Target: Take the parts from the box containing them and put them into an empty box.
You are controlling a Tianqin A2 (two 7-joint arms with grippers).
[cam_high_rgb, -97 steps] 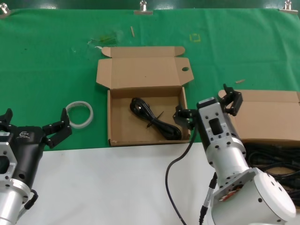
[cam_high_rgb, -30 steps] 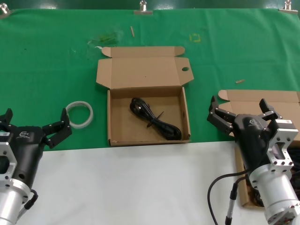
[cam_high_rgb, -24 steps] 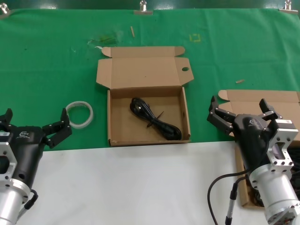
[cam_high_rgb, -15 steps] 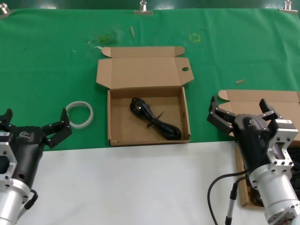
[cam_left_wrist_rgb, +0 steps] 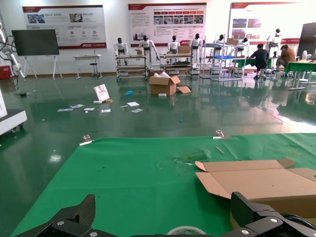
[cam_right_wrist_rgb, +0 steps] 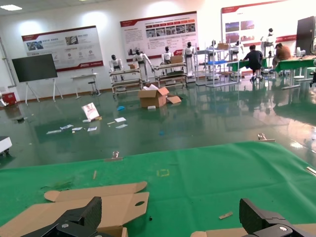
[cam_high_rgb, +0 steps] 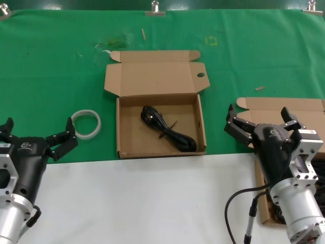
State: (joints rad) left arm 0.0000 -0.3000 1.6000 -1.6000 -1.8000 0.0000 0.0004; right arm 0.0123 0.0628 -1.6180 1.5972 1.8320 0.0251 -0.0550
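Since 3.2 s ago the right gripper (cam_high_rgb: 261,124) has drawn back from the near right corner of the holed box (cam_high_rgb: 160,104) and now hangs over the lid of the plain box (cam_high_rgb: 284,122) at the right edge of the head view, its fingers spread wide and holding nothing; over the last second nothing has moved. The left gripper (cam_high_rgb: 35,134) has kept its place at the near left, over the line where the green cloth (cam_high_rgb: 51,61) meets the white table (cam_high_rgb: 132,198), fingers likewise spread and empty. One cord (cam_high_rgb: 167,128) lies slantwise in the holed box, from left of its middle towards the near right corner, its near end against the wall. More cords (cam_high_rgb: 315,175) show as dark loops in the plain box, mostly hidden behind the right arm. The tape ring (cam_high_rgb: 86,123) lies on the cloth between the left gripper and the holed box, apart from both. Bare cloth separates the two boxes, and the white table in front of them is open between the arms. The holed box's lid lies flat behind it, away from the robot.
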